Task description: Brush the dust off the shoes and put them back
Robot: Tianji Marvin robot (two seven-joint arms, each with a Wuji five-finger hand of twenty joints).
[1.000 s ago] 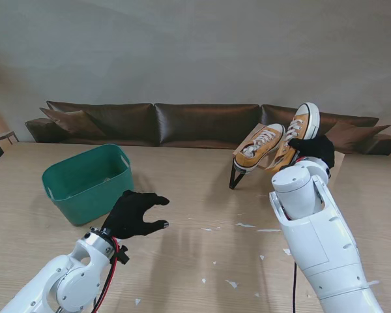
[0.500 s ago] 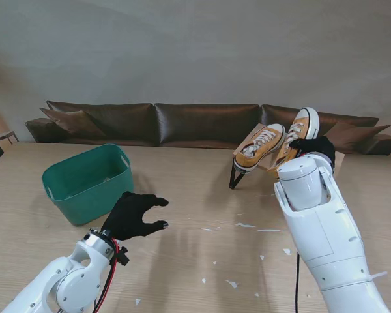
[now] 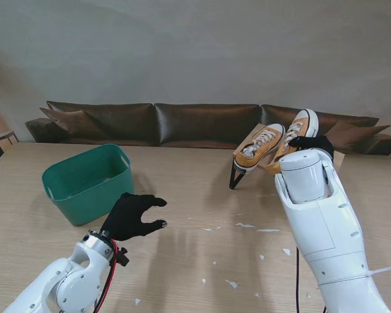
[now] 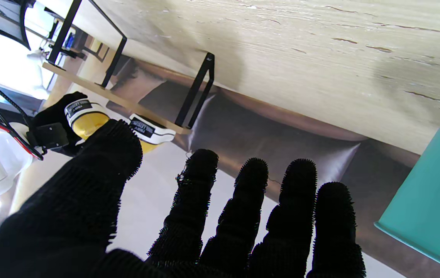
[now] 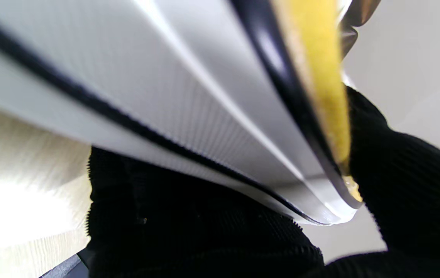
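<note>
I see my right hand (image 3: 311, 145) clamped on the right shoe (image 3: 298, 133), toe tilted up over the rack's (image 3: 236, 176) right end (left hand (image 3: 131, 216) spread, idle near the desk's (image 3: 202, 195) front-left).

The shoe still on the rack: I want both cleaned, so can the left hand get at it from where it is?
Probably yes: the left hand is open, and bare table lies between it and the shoe, though it looks a long stretch.

Heel patches (image 4: 78, 107) on shoes carry print, too blurry to read.
</note>
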